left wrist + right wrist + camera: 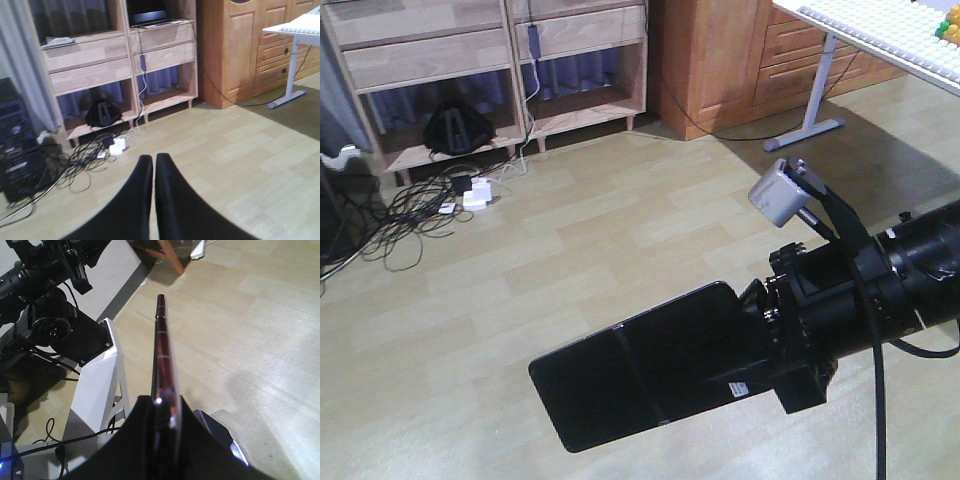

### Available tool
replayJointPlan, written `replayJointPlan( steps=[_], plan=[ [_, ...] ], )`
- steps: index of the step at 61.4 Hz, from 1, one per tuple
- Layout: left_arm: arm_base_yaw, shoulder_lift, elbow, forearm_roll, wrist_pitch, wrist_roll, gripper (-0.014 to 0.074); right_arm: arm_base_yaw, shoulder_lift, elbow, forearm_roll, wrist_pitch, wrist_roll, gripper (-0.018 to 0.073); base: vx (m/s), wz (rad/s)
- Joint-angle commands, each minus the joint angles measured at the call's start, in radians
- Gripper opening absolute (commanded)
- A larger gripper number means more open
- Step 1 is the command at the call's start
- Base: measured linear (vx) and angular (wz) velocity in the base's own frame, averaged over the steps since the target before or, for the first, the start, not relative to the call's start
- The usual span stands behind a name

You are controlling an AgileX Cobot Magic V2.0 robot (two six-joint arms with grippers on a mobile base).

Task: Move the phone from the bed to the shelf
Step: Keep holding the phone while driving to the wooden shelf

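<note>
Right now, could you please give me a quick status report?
Left end effector shut, empty. Right end effector shut on phone, held over floor. Shelf ahead, not yet reached. Cables on floor before it.

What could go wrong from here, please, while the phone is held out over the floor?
1. The right gripper pinches the phone at one end only, with most of it jutting out above the bare floor; a slip would likely drop it.
2. Loose cables lie tangled before the shelf, so driving up to it might snag them.
</note>
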Motion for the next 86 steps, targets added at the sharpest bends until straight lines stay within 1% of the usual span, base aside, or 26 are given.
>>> replayJointPlan(
  steps=[1, 86],
  plan=[
    [-0.002, -0.009, -0.026, -0.005, -0.072, -0.004, 0.0001, -0.002, -0.028, -0.023, 0.08, 0.072, -0.009, -0.0001, 0.48, -0.17],
    [-0.002, -0.009, -0.026, -0.005, -0.072, -0.004, 0.0001, -0.002, -0.028, -0.023, 0.079, 0.072, -0.009, -0.0001, 0.46, -0.11]
  ],
)
